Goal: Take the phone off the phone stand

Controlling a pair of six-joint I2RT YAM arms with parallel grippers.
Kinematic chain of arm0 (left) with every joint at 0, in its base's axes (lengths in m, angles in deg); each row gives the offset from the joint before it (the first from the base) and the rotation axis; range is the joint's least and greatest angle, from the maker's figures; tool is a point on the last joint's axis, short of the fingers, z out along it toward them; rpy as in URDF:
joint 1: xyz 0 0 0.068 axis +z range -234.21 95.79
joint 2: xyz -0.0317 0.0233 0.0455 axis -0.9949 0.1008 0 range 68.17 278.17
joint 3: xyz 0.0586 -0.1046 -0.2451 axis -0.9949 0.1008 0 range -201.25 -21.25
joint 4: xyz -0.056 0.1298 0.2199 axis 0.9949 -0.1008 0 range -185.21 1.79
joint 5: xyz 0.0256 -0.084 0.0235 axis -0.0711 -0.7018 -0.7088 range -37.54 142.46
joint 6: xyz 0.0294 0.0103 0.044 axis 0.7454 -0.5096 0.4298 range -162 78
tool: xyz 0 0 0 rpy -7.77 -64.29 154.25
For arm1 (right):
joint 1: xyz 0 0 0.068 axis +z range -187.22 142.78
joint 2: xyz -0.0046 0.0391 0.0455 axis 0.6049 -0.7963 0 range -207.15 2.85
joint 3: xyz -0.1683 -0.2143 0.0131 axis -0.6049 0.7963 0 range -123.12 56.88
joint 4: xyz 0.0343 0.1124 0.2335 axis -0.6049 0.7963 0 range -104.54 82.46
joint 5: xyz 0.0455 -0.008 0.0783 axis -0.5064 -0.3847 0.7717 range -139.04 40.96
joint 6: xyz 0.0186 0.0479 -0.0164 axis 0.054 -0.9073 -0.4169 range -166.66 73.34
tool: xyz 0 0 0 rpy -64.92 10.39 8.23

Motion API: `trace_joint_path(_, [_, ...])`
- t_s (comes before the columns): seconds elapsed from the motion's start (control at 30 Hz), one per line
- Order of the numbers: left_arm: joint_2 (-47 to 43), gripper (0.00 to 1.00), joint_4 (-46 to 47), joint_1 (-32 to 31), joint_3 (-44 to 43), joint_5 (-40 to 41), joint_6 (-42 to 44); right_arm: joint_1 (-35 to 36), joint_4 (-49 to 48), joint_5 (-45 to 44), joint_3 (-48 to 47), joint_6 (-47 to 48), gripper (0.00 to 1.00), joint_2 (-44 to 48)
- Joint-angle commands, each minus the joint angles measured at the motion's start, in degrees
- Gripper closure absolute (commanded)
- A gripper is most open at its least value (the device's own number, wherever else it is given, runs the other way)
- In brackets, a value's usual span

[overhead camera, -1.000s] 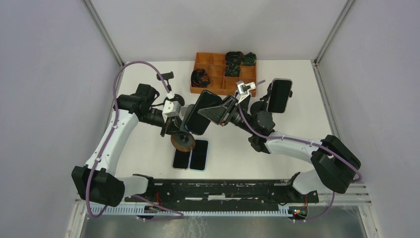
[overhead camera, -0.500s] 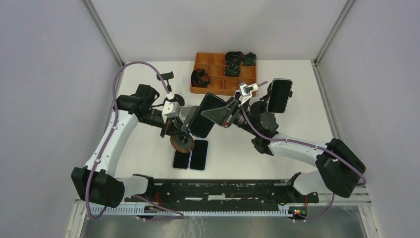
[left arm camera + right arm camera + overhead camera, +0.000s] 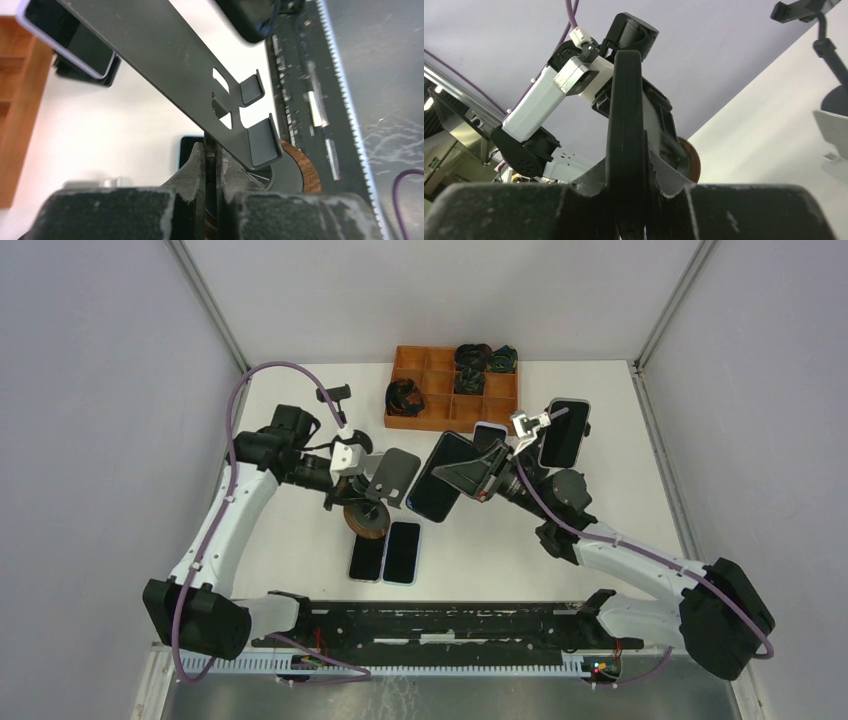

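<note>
Top external: grips the phone (image 3: 440,490) edge-on in the right tool (image 3: 472,475), tilted in the air just right of the phone stand (image 3: 392,476). Left wrist: clenches the left tool (image 3: 211,152) low on that stand, beneath its slanted grey plate and above its round wooden foot. Has two other phones (image 3: 385,552) lying flat, side by side, on the worktop (image 3: 290,540) just in front of the stand.
</note>
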Motion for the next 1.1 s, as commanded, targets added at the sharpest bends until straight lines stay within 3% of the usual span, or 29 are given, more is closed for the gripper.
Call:
trace_joint_path(0.0, [-1.8,0.98,6.9,2.3,-1.9,4.6,-3.8,-2.6,4.6,3.1,1.0,1.9,1.0,7.3])
trace_joint_path(0.13, [-1.9,0.98,8.1,3.4,-2.2,4.9,-4.6,-2.9,20.4,4.2,2.2,7.2,1.0,10.9])
trace_joint_path(0.3, [-1.1,0.98,9.1,3.6,-3.5,3.7,-6.4,-2.9,30.4,7.6,4.8,8.9,1.0,7.7])
trace_joint_path(0.5, [-1.0,0.98,9.3,3.6,-4.9,2.7,-8.5,-1.4,28.8,7.0,8.5,7.7,1.0,-2.7])
trace_joint_path(0.7, [-2.0,0.98,8.6,3.6,-4.9,3.1,-8.6,1.4,29.5,5.6,4.4,8.8,1.0,-14.5])
trace_joint_path(0.87, [-2.3,0.98,8.3,3.6,-5.1,2.7,-8.6,2.4,31.9,0.9,2.5,10.3,1.0,-19.2])
trace_joint_path(0.9, [-2.3,0.98,8.3,3.6,-5.1,2.6,-8.6,2.6,32.2,0.0,2.2,10.2,0.97,-19.7])
trace_joint_path(1.0, [-2.2,0.98,8.3,3.6,-5.1,2.4,-8.4,3.4,34.5,-3.2,1.2,11.5,0.61,-20.7])
trace_joint_path(1.07, [-2.1,0.98,8.3,3.6,-5.1,2.2,-8.4,3.7,37.6,-6.2,0.6,12.8,0.46,-20.5])
